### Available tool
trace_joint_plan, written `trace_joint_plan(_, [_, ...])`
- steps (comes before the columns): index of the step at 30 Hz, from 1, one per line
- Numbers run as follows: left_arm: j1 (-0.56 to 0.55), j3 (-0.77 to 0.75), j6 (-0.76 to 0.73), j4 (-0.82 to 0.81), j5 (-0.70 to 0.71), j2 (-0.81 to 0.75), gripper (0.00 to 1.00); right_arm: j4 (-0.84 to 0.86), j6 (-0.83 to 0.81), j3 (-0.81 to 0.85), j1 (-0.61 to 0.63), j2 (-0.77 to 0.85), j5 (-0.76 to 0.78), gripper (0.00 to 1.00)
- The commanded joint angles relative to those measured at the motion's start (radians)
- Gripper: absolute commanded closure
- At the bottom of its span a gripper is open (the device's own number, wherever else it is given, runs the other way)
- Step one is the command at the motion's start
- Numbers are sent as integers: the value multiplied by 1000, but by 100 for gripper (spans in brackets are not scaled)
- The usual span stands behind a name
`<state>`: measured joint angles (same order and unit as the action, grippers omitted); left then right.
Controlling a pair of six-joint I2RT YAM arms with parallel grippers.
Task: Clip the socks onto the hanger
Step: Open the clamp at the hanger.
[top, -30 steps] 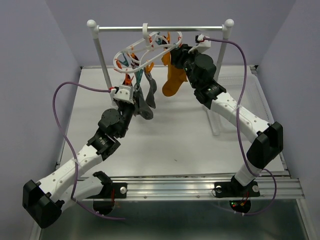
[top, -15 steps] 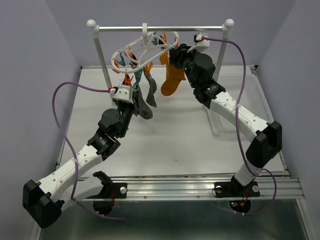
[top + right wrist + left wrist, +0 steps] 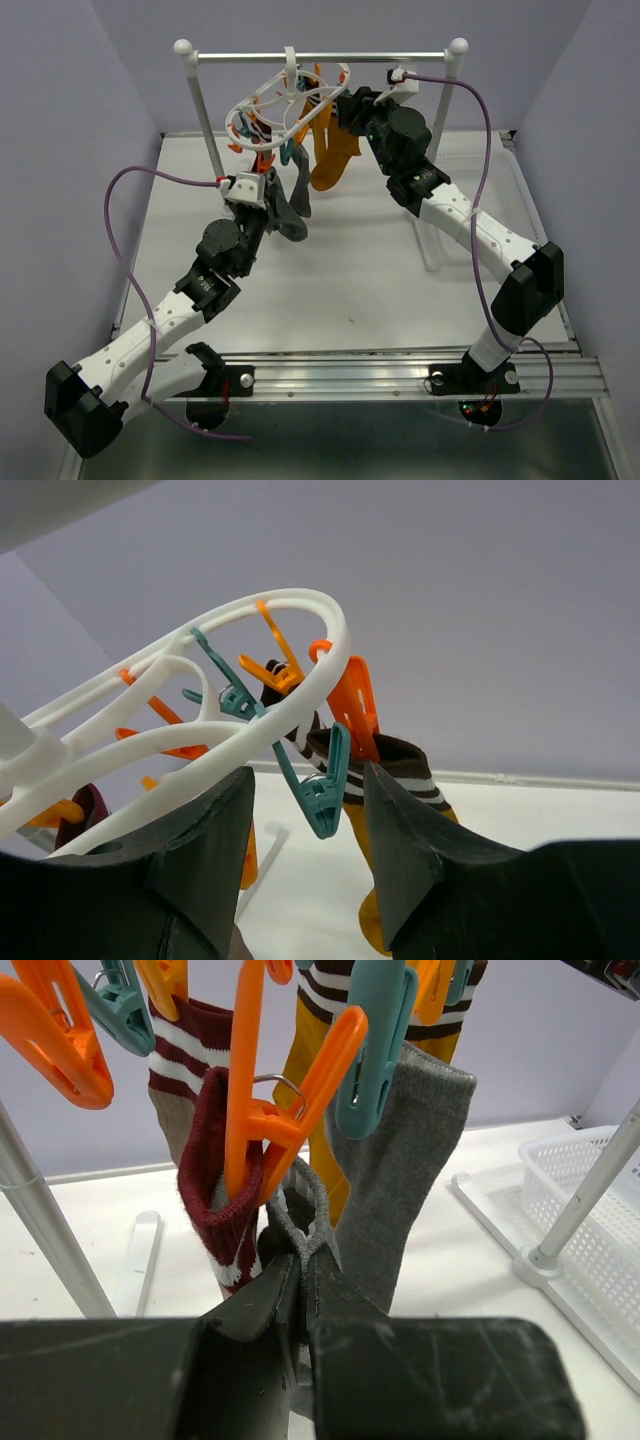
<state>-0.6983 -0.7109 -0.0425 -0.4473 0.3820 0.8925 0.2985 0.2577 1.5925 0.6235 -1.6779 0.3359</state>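
The white hanger (image 3: 268, 100) hangs tilted from the rail, with orange and teal clips along its ring. A mustard sock (image 3: 330, 155) with a striped cuff hangs from an orange clip (image 3: 355, 705). My right gripper (image 3: 305, 810) is open just below the ring (image 3: 200, 680), with a free teal clip (image 3: 325, 790) dangling between its fingers. My left gripper (image 3: 303, 1258) is shut on the cuff of a grey sock (image 3: 305, 1210), right under an orange clip (image 3: 265, 1110) that pinches a maroon striped sock (image 3: 215, 1180). Another grey sock (image 3: 400, 1160) hangs from a teal clip (image 3: 375, 1060).
The silver rail (image 3: 320, 56) spans two white posts (image 3: 205, 120), whose feet stand on the table. A white plastic basket (image 3: 590, 1220) sits at the right in the left wrist view, behind one post (image 3: 590, 1195). Purple cables loop off both arms.
My right gripper's jaws have spread wider. The hanger has tilted and swung left, carrying the mustard sock with it. My left arm has stayed put, still pinching the grey cuff.
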Motion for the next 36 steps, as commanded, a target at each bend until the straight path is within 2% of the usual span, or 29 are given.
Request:
trace_joint_plan(1, [3, 4, 6, -62, 18, -30, 100, 63, -20, 11, 8, 6, -40, 46])
trace_joint_plan(4, [3, 5, 9, -62, 20, -29, 100, 74, -34, 0, 8, 17, -73, 46])
trace_joint_plan(21, [3, 4, 6, -77, 73, -21, 100, 73, -112, 1, 8, -5, -57, 47])
trace_joint_plan(36, [3, -1, 9, -90, 63, -27, 100, 91, -149, 18, 8, -17, -94, 45])
